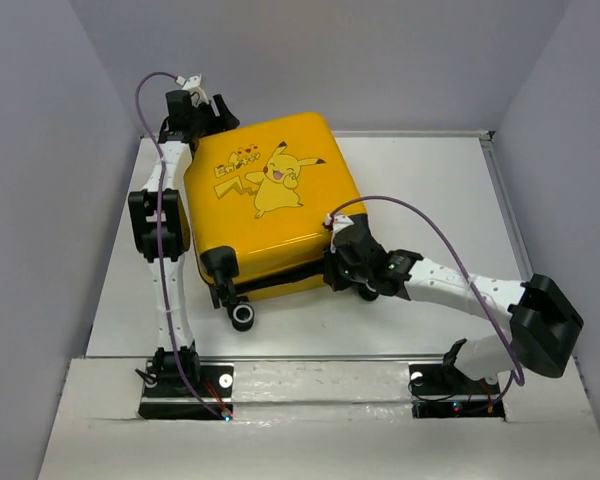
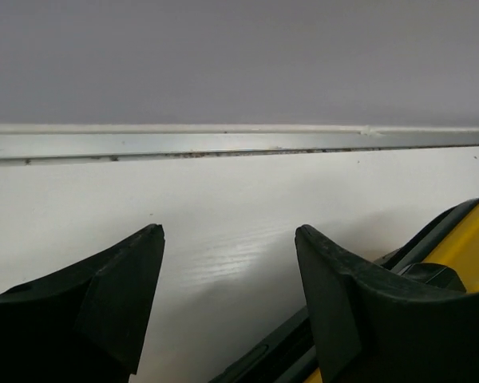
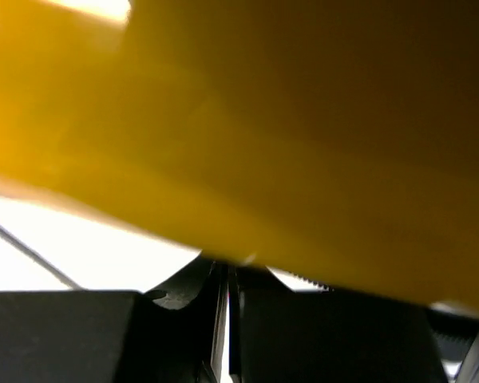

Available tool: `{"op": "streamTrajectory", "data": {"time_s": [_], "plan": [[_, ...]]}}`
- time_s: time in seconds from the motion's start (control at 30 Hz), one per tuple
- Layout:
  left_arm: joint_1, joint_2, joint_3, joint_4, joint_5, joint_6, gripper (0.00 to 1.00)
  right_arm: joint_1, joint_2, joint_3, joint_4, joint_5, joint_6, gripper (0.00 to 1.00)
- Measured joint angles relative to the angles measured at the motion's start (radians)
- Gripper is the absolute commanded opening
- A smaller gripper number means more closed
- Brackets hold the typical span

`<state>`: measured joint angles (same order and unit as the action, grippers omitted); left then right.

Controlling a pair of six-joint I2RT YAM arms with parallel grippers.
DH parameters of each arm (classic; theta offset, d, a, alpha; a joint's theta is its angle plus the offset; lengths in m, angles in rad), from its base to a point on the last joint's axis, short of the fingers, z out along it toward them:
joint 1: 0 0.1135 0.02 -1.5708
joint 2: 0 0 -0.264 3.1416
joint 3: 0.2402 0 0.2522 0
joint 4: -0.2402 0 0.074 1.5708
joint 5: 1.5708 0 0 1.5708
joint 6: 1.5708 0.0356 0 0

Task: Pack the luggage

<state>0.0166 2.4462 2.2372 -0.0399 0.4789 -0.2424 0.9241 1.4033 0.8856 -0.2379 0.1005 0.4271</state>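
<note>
The luggage point(image 1: 270, 200) is a yellow hard-shell suitcase with a cartoon print, lying flat and skewed on the white table, a caster wheel point(image 1: 243, 317) sticking out at its near corner. My left gripper point(image 1: 202, 100) hangs at the case's far left corner. In the left wrist view it point(image 2: 227, 239) stands open over bare table, with the luggage's dark seam and yellow shell point(image 2: 473, 243) just beside the right finger. My right gripper point(image 1: 335, 268) presses against the near right corner. Its fingers point(image 3: 227, 275) are shut under the yellow shell point(image 3: 303, 120), and I see nothing between them.
The white table point(image 1: 430, 200) is framed by a metal rail point(image 2: 223, 142) along its far edge and grey walls on three sides. A purple cable loops above each arm. Both arm bases sit at the near edge.
</note>
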Motion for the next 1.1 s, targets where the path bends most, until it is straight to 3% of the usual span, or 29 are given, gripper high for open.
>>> {"op": "streamTrajectory", "data": {"time_s": [0.27,0.47,0.57,0.6,0.67,0.7,0.8,0.9,1.0,1.1], "plan": [[0.020,-0.423,-0.634,0.175,-0.269,-0.036,0.65,-0.291,-0.047,-0.026,-0.021,-0.069,-0.032,0.07],[0.049,-0.753,-1.021,0.158,-0.437,-0.077,0.65,-0.457,0.132,0.151,-0.027,-0.077,-0.057,0.13],[0.050,-0.923,-1.181,0.127,-0.464,-0.071,0.65,-0.511,0.261,0.291,-0.036,-0.073,-0.041,0.29],[0.049,-0.978,-1.228,0.113,-0.466,-0.065,0.65,-0.528,0.311,0.352,-0.045,-0.074,-0.040,0.40],[0.045,-1.097,-1.324,0.101,-0.468,-0.061,0.65,-0.549,0.402,0.466,-0.059,-0.072,-0.043,0.50],[0.041,-1.160,-1.366,0.090,-0.471,-0.054,0.65,-0.562,0.442,0.523,-0.058,-0.082,-0.048,0.61],[0.017,-1.348,-1.492,0.051,-0.502,-0.046,0.65,-0.593,0.540,0.683,-0.100,-0.097,-0.059,0.78],[-0.019,-1.462,-1.553,0.015,-0.565,-0.047,0.65,-0.615,0.567,0.808,-0.117,-0.112,-0.067,0.88],[-0.124,-1.572,-1.593,-0.071,-0.603,-0.070,0.65,-0.608,0.513,0.894,-0.098,-0.215,-0.056,0.98],[-0.249,-1.636,-1.617,-0.111,-0.492,-0.142,0.65,-0.537,0.385,0.898,-0.115,-0.308,-0.086,0.96]]}}
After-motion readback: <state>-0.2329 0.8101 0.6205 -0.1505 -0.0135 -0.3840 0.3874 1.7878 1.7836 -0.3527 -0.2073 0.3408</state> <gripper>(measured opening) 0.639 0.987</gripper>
